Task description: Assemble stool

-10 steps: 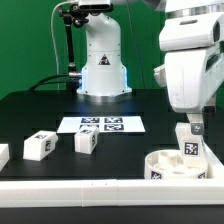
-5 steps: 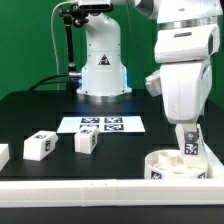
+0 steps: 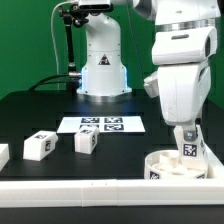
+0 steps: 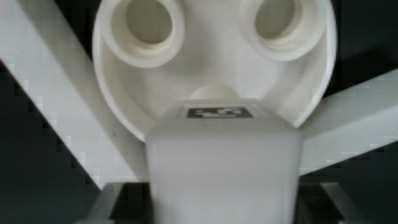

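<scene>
From my remote station I see the arm's white two-finger gripper clenched on a small blocky white plastic leg. The held leg stands upright, and its black-and-white square tag faces the exterior camera. It stands in the thick round white plastic seat, which lies on the black table at the exterior view's right, just beside the long white front rail. In the wrist view the held leg is nearest the camera, with a tag on its far end. Beyond it, the seat shows a round hole beside a second hole. White slanted rails run on either side of the disc. The fingers are only dim grey slivers at the leg's flanks. Well apart from the seat, toward the exterior view's left, a first loose leg and a second loose leg lie near each other without touching. A third white block is cut off by the frame edge. The marker board lies flat behind them, in front of the arm's white base.
</scene>
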Tool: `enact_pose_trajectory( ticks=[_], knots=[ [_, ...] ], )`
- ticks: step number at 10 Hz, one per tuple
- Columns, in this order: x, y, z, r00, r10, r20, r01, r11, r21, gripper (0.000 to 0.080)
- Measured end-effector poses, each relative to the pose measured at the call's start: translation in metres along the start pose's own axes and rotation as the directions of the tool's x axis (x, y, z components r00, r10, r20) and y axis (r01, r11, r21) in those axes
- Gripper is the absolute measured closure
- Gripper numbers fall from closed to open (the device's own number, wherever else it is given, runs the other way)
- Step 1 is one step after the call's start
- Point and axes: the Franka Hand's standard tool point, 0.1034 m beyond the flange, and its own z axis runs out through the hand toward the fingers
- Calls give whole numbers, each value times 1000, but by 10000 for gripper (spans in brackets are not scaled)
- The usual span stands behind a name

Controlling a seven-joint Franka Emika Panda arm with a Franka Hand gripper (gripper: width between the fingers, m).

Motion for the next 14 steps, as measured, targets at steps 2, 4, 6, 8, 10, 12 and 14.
enact_pose_trajectory(
  ticks=[2, 4, 6, 8, 10, 12, 14],
  knots=[
    [0, 0, 0, 1000, 17, 0, -17, 1000, 1, 464],
    [2, -3, 0, 960, 278, 7, -278, 960, 14, 462],
    [2, -4, 0, 876, 482, 13, -482, 876, 17, 462],
    [3, -5, 0, 766, 643, 16, -643, 766, 14, 462],
    [3, -4, 0, 686, 727, 15, -727, 686, 12, 462],
    [2, -3, -1, 579, 815, 15, -816, 579, 9, 462],
    [2, -3, -1, 472, 881, 16, -881, 472, 8, 462]
  ],
)
